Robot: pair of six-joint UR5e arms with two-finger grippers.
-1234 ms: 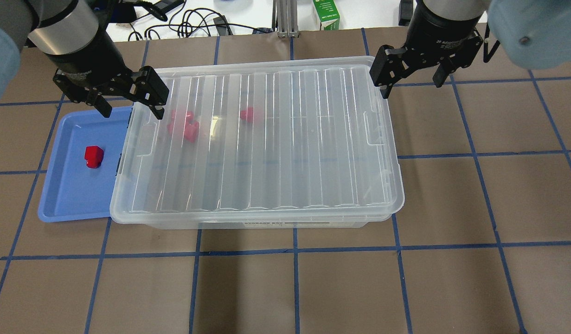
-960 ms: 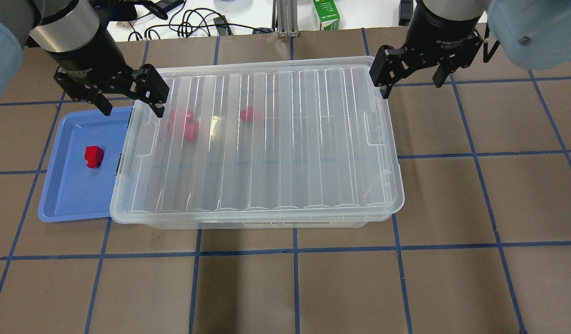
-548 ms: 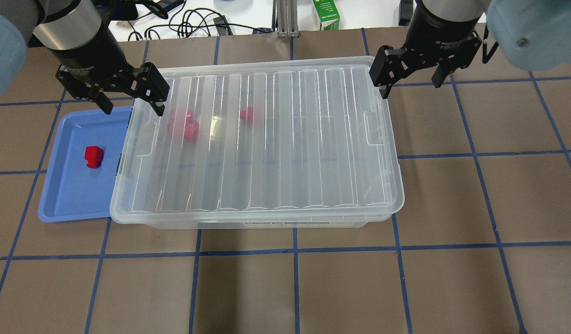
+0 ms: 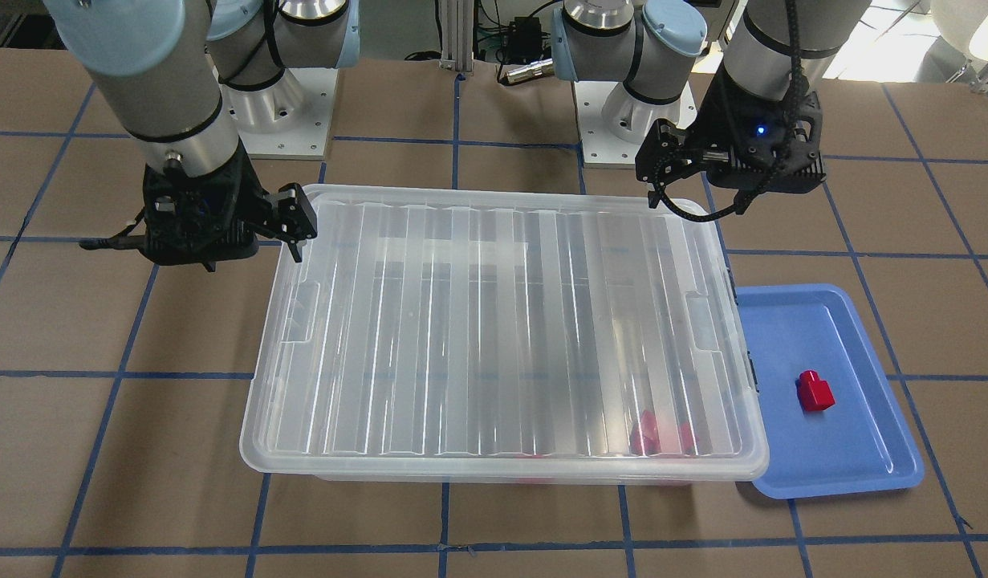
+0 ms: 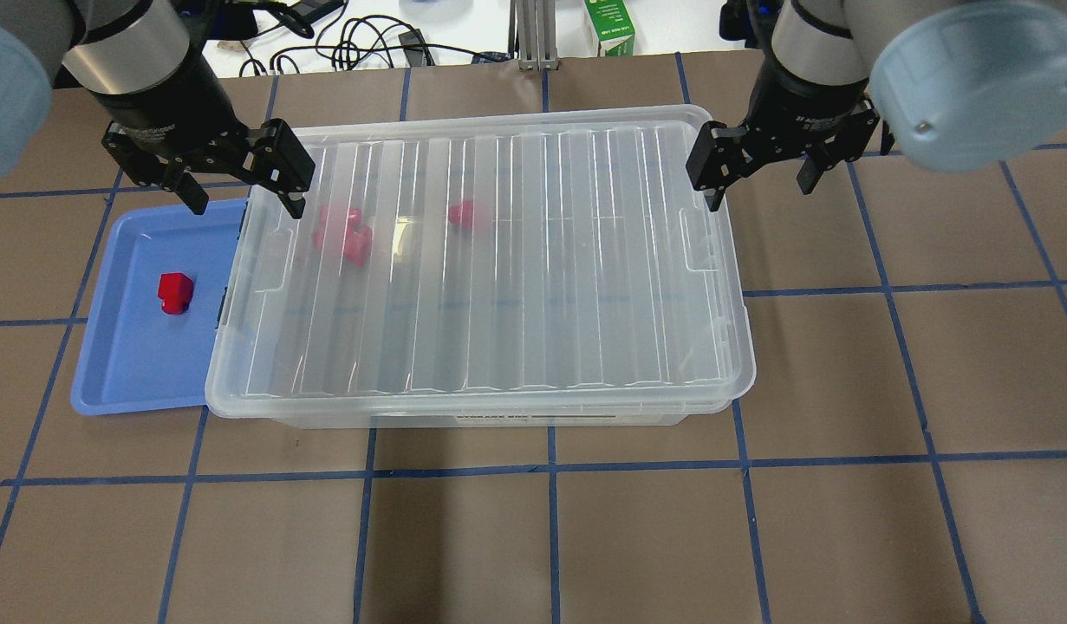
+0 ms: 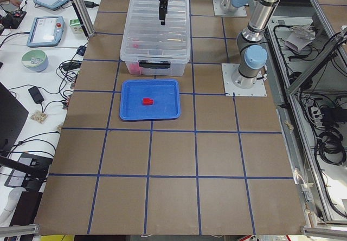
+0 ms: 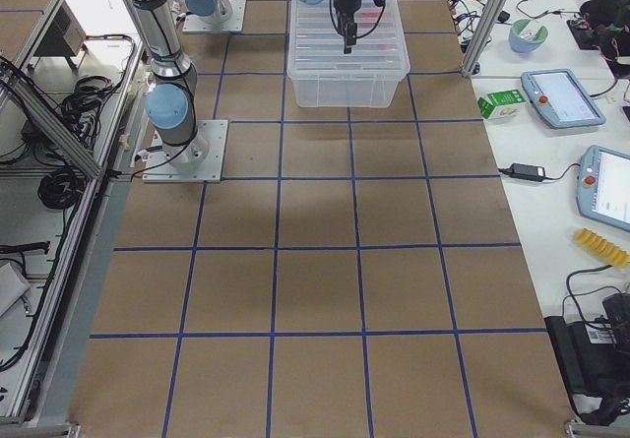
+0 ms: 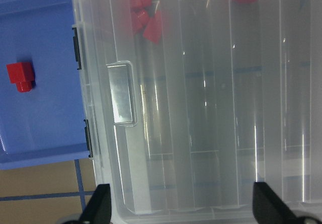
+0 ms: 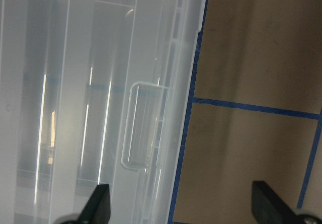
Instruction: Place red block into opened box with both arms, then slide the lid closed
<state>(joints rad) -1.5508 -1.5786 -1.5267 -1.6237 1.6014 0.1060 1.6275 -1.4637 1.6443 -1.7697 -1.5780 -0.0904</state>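
Observation:
A red block [image 5: 175, 292] [image 4: 815, 392] [image 8: 20, 75] lies on the shallow blue tray [image 5: 143, 364], left of the box [image 5: 498, 419]. The ribbed clear lid [image 5: 490, 260] lies flat on top of the box and covers it. Several more red blocks [image 5: 347, 232] show blurred through the lid at the box's far left. My left gripper [image 5: 245, 204] hovers open over the lid's far left corner, straddling the edge between tray and box. Over the lid's far right corner hangs my right gripper [image 5: 758, 192], open too, one finger above the lid's edge. Neither holds anything.
The box's left rim overlaps the blue tray's right edge. A green carton [image 5: 609, 26] and cables [image 5: 368, 43] lie beyond the table's far edge. Brown table with a blue tape grid [image 5: 550, 472] stretches in front and to the right.
My right gripper has come down a little, toward the lid's right corner, and its arm has swung. The left gripper stayed in place. Lid and blocks have not moved.

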